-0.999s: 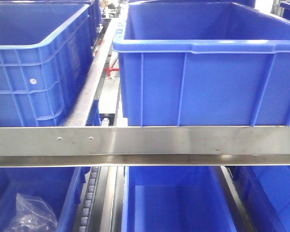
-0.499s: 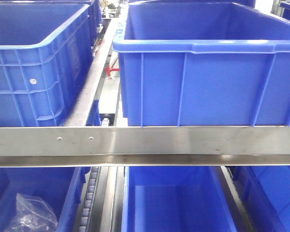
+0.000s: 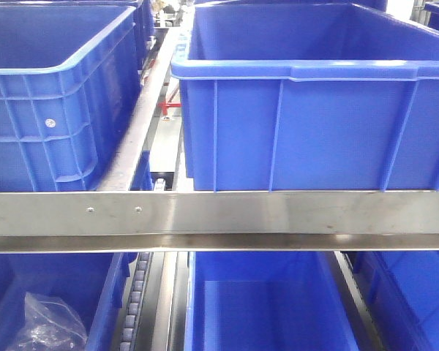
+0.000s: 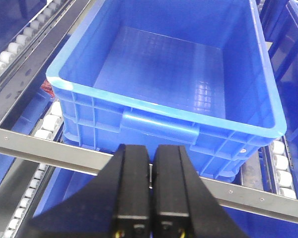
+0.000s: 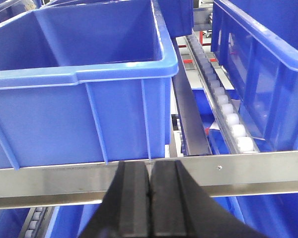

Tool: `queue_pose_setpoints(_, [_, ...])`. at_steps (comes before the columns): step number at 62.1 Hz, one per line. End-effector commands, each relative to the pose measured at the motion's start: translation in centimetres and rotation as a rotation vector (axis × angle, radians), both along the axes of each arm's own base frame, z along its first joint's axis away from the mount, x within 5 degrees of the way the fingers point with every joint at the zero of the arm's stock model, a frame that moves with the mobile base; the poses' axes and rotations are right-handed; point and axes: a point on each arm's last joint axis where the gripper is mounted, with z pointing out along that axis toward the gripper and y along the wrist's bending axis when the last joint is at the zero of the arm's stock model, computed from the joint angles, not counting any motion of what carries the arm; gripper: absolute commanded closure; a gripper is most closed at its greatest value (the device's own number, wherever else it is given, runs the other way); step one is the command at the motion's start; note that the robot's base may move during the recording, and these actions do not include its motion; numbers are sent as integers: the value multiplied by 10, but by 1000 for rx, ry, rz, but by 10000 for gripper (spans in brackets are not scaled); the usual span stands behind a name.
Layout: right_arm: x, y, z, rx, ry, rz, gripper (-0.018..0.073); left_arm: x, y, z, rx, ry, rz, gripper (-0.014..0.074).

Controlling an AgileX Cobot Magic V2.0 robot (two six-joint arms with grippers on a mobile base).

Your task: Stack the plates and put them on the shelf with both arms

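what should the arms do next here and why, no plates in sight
Probably pull both arms back from the shelf to look for the plates. The left gripper and right gripper both have their fingers pressed together with nothing between them, and each points at a blue crate behind the steel rail. No plate shows in any view, so there is nothing yet to stack or place.

L gripper jaws pressed together, nothing btwn. R gripper same, fingers touching, held level.
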Motion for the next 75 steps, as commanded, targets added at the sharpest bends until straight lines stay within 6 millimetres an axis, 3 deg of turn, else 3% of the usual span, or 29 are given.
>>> queue_pose_setpoints(1, [-3,0,16,-10,-134,-6,507,2,-2,15,1,-96,-20,506])
queue_pose_setpoints(53, [-3,0,16,-10,-134,-6,507,-1,0,10,28,-99,-12,506])
queue_pose_setpoints(61, [-3,0,16,-10,-134,-6,507,-7,-1,-15,49,-137,-39,506])
queue_pose_setpoints(75, [-3,0,16,-10,-134,-6,507,-14,-14,-85,79,-341,-197,506])
